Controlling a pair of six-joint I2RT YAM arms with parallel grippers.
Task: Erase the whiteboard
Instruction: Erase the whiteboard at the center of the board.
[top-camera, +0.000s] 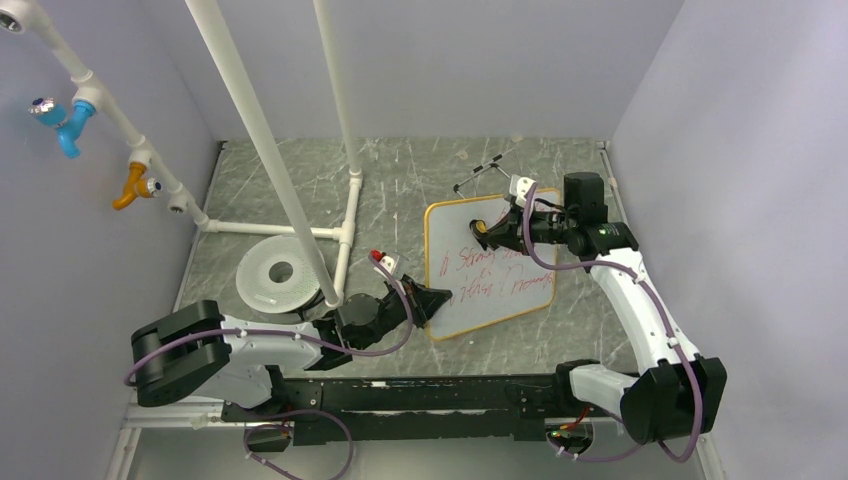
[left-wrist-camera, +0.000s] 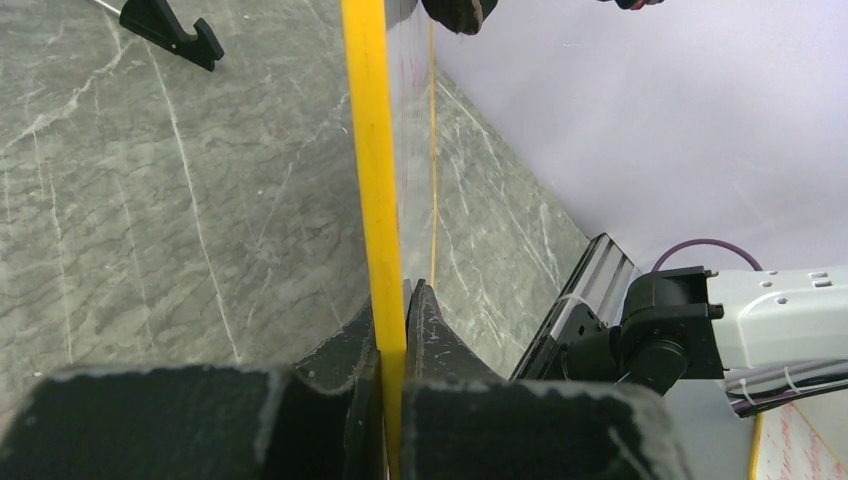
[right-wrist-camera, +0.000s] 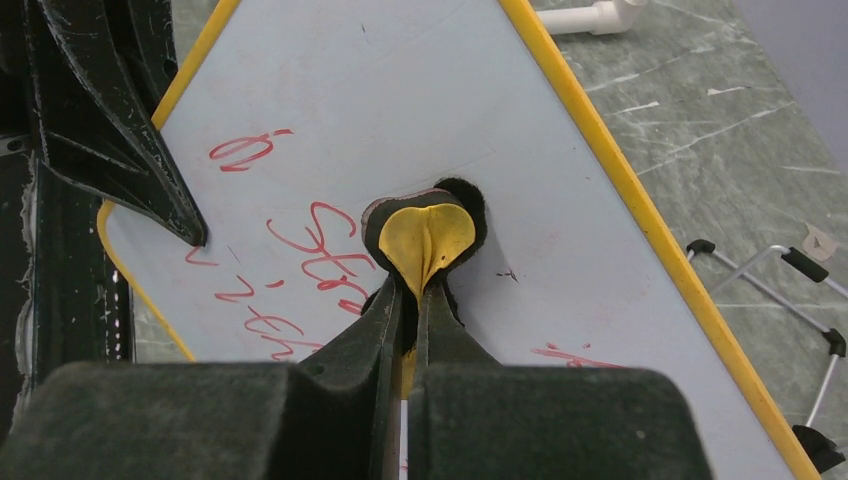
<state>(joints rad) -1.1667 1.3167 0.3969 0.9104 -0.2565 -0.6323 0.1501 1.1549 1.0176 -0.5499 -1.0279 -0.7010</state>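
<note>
Grey marbled table (top-camera: 400, 190) carries a white disc (top-camera: 258, 275) at left, pipe frame (top-camera: 270, 229) behind it, wire stand (top-camera: 478, 173) far, whiteboard (top-camera: 500, 295) right of centre.

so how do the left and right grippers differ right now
The left gripper is shut on the yellow frame of the whiteboard; the right gripper is shut on a yellow-and-black eraser pad. The left gripper sits at the board's near left edge, the right gripper over the white face of its far half. Both are closed.
</note>
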